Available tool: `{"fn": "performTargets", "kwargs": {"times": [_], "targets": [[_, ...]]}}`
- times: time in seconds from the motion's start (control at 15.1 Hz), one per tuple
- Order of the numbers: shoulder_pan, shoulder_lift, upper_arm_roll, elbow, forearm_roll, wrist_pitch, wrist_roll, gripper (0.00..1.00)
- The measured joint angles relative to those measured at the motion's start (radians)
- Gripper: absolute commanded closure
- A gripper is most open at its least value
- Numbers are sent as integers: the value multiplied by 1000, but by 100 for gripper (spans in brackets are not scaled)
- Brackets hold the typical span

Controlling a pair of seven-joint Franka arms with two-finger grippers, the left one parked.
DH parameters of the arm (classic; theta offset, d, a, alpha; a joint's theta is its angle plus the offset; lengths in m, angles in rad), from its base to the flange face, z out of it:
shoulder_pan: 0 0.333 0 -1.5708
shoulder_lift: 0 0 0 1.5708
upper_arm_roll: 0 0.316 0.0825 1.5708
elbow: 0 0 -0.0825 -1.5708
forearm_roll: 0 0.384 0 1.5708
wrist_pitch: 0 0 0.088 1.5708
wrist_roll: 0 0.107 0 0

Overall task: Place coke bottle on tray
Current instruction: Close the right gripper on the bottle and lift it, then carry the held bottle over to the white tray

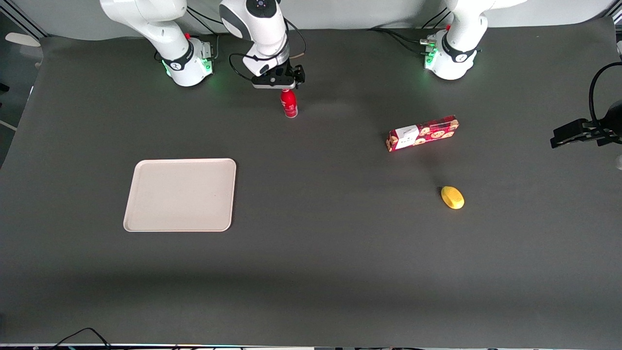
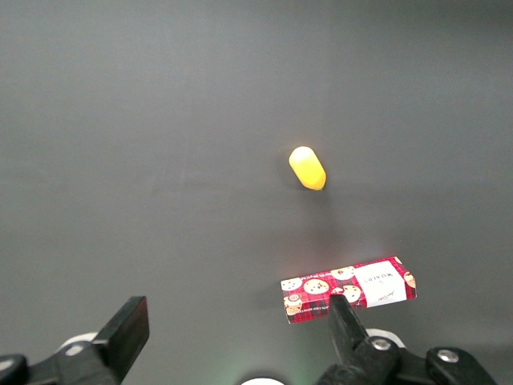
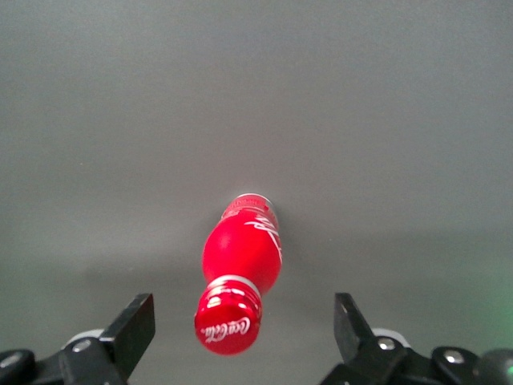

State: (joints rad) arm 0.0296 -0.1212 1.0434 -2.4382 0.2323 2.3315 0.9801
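Claw (image 1: 286, 87) hovered wide open just above the upright coke bottle (image 1: 289, 103), gripping nothing. On the dark tabletop (image 1: 340, 253), the tray (image 1: 180, 194) lay nearer the front camera, well apart from the bottle. Reaching appeared under way; next, lower and close around the neck.

A red cookie box (image 1: 422, 133) lies flat on the dark grey table (image 1: 340, 253), toward the parked arm's end. A small yellow lemon-like object (image 1: 452, 197) lies near it, closer to the front camera.
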Motion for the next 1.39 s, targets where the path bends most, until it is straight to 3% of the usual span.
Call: {"fn": "performTargets", "kwargs": {"times": [0.2,0.4,0.6,0.66,0.93,1.19,1.39], "targets": [[0,11,0,-2,-4,7,2,29],[10,16,0,-3,-6,8,9,68],[15,16,0,-3,-9,12,42,96],[15,17,0,-3,-15,18,55,100],[16,22,-1,-1,-23,22,76,100],[16,41,-28,27,-74,4,82,100],[15,48,-84,114,-121,-90,82,100]]}}
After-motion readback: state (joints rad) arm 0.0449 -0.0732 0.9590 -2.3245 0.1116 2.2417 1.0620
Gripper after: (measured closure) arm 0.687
